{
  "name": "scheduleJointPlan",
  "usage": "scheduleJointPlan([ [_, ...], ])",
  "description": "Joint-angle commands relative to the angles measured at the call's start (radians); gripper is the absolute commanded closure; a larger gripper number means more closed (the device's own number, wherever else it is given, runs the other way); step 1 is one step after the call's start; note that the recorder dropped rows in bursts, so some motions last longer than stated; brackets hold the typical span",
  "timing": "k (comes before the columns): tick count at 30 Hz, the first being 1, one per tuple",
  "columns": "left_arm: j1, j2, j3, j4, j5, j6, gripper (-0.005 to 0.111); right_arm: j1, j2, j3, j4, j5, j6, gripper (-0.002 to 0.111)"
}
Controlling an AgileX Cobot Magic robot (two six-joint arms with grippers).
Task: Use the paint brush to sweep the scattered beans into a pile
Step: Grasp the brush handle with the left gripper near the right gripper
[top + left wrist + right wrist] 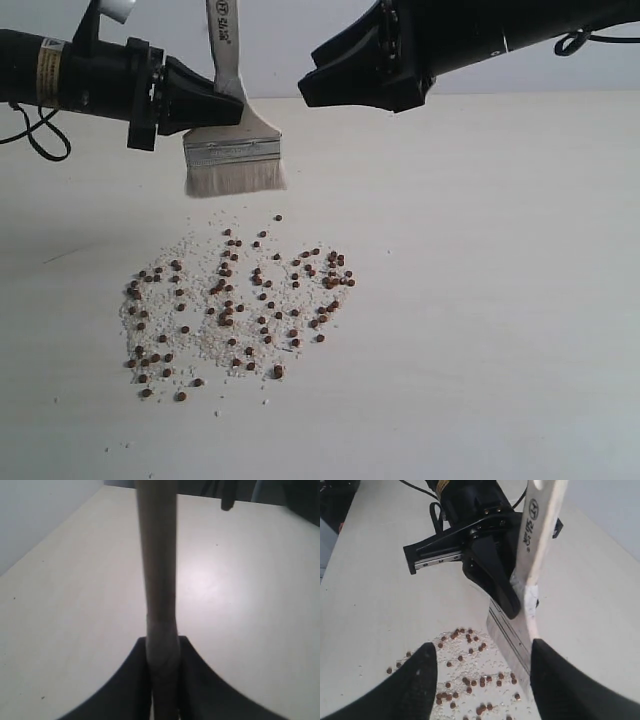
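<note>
**Exterior view.** Nearest us lie the beans (240, 305), spread loose with whitish grit on the surface (500, 300), left of its middle and well short of its far edge. No pile is formed. At the scatter's far margin the paint brush (233, 150) hangs upright, bristles down. The bristles hang clear of the surface. The left fingers (205, 105) reach in level from the left and clamp the handle just above the ferrule. We judge that this low hold gives firm control for a stroke drawn toward the near edge. The right fingers (325, 88) hang raised to the right of the brush, apart from it, with the arm sloping down from the right.

**Left wrist view.** Closest are the left fingers (125, 690), shut tight on either side of the paint brush (157, 580) handle, which stands upright above the surface (65, 605). No beans show.

**Right wrist view.** Closest are the right fingers (415, 685), parted and gripping nothing. They point down past the paint brush (540, 540) toward the beans (470, 680). The left fingers (490, 575) grip the handle beyond. We judge the right arm is waiting or ready to steady; we cannot say which.
</note>
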Motion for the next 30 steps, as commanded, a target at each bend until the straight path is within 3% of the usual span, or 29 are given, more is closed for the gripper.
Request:
scheduleJointPlan([
  [1,-0.005,-0.005,0.000,-0.013,-0.010,0.004,0.107,0.009,0.005,-0.005,0.015,0.036,-0.011,0.056],
  [6,-0.054,-0.005,0.000,0.008,-0.010,0.004,0.107,0.009,0.070,-0.005,0.127,0.013,-0.020,0.056],
  [12,-0.103,-0.005,0.000,0.031,-0.010,-0.002,0.107,0.009,0.089,-0.005,0.127,0.065,-0.023,0.055],
  [30,-0.158,-0.005,0.000,0.031,-0.010,0.005,0.107,0.009,0.089,-0.005,0.104,0.121,-0.019,0.050],
])
